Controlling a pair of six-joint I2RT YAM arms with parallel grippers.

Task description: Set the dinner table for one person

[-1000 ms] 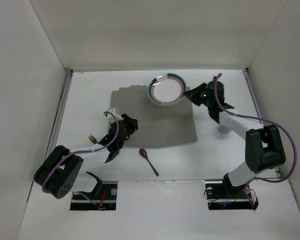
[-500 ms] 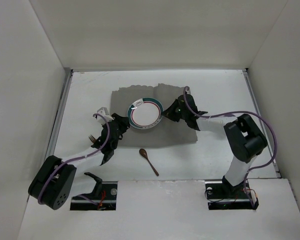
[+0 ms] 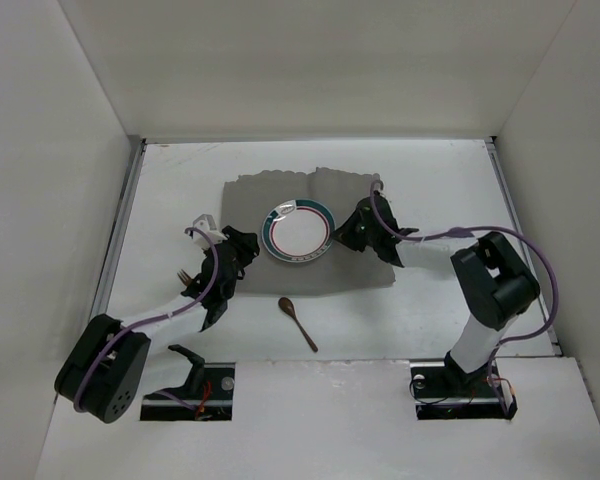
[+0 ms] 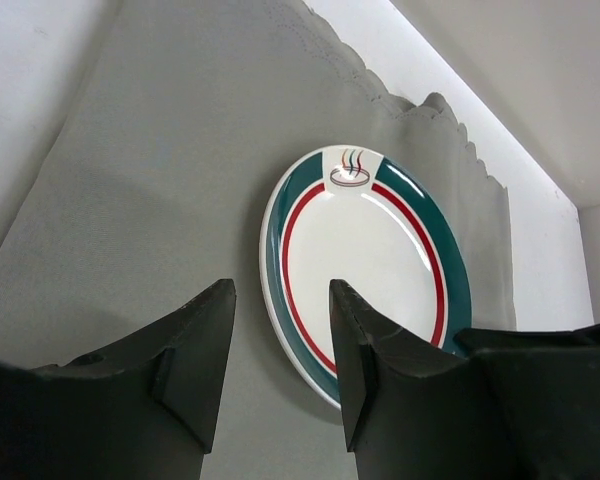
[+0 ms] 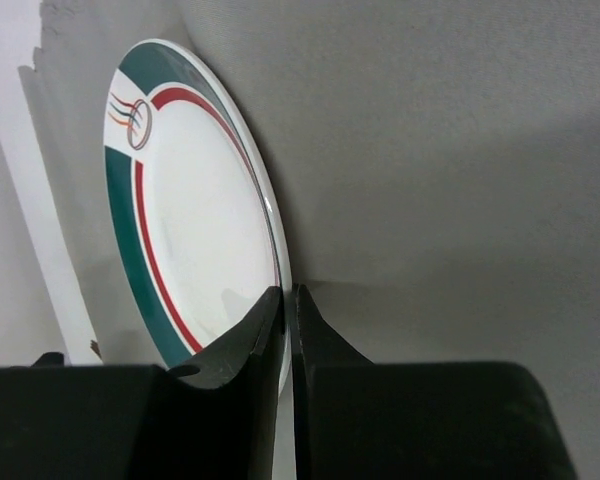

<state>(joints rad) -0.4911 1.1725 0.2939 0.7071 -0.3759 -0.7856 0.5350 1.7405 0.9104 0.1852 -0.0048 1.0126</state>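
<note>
On my overhead feed the white dinner table [image 3: 450, 180] fills the working area. At its left side I see a small brown fork [image 3: 185, 275] lying on the bare surface, partly hidden by the left arm. Just right of that, the left gripper [image 3: 242, 243] sits at the left edge of the grey placemat [image 3: 255, 195]. On its wrist camera the left gripper [image 4: 280, 300] has its jaws part open with nothing between them, only the mat [image 4: 150, 180] and the plate [image 4: 365, 265] beyond. The plate [image 3: 298, 232], white with a green band and a red ring, is over the middle of the placemat. I cannot tell whether it lies flat or has one edge raised. Nearer to me, off the mat's near edge, a brown wooden spoon [image 3: 298, 323] lies on the table, well apart from both grippers. Right of the plate, the right gripper [image 3: 345, 235] meets its right rim. On the right wrist camera the gripper [image 5: 286, 295] has its jaws pinched narrow onto the plate's [image 5: 195, 220] rim, with the placemat [image 5: 450, 170] behind.
</note>
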